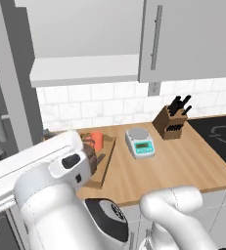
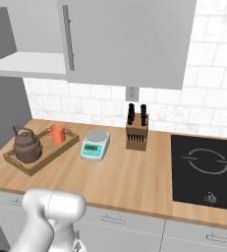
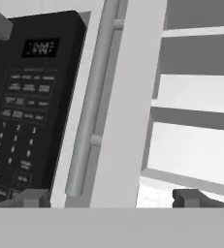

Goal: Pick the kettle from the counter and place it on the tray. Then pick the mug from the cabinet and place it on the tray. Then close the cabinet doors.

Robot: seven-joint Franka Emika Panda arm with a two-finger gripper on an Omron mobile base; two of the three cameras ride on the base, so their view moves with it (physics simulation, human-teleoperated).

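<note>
Jaws spread wide and holding nothing: the gripper (image 3: 108,198) shows its two dark fingertips (image 3: 33,197) far apart in the hand view, on either side of the edge of a cabinet door (image 3: 125,111) whose long bar handle (image 3: 91,97) runs just to the left. A black keypad panel (image 3: 28,97) lies farther left. On the counter (image 2: 129,177), the tray (image 2: 61,147) sits at the far left, carrying the kettle (image 2: 27,145) at its near end and the mug (image 2: 57,133) at its far end. A white scale (image 2: 96,144) stands just right of the tray, then a knife block (image 2: 137,129) and a black cooktop (image 2: 206,170). Above, the cabinet (image 2: 29,64) stands open on the left, its right door (image 2: 129,42) closed.
</note>
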